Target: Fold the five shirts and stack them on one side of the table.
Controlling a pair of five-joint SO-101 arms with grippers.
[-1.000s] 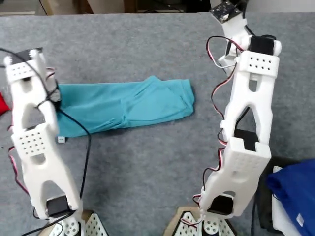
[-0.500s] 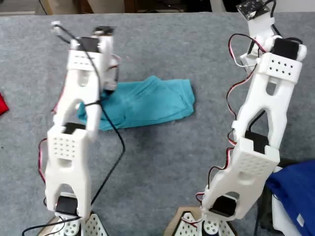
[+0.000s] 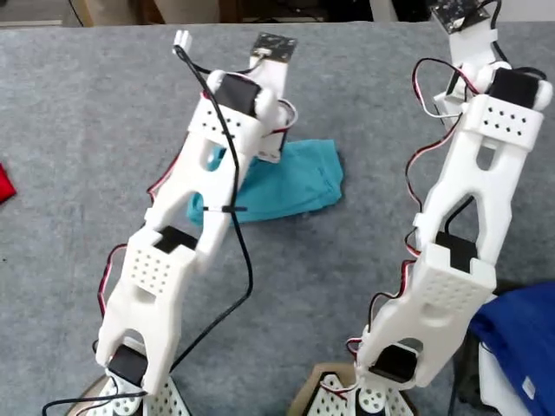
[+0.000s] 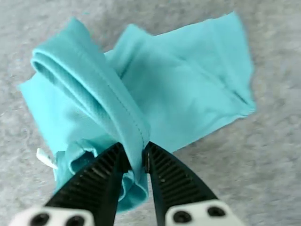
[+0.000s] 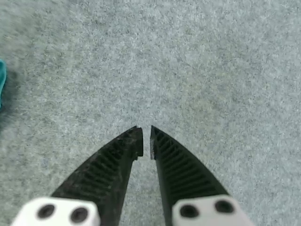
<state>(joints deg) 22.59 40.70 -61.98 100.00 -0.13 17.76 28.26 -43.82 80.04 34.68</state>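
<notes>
A teal shirt (image 3: 299,180) lies folded over on the grey table (image 3: 104,95) near the middle. My left arm stretches across its left part. In the left wrist view my left gripper (image 4: 135,157) is shut on a raised fold of the teal shirt (image 4: 188,84), held above the flat layer underneath. At the far right of the table, my right gripper (image 5: 146,140) hovers over bare grey felt, slightly open with nothing between its fingers. A sliver of the teal shirt (image 5: 1,89) shows at the edge of the right wrist view.
A dark blue shirt (image 3: 520,334) is heaped at the near right corner beside the right arm's base. A red cloth (image 3: 4,184) pokes in at the left edge. Open felt spreads at the far left and in the near middle.
My left arm has swung from the table's left side to the right, carrying the shirt's left end over the rest, so the shirt is now about half as long. The right arm drifted slightly right.
</notes>
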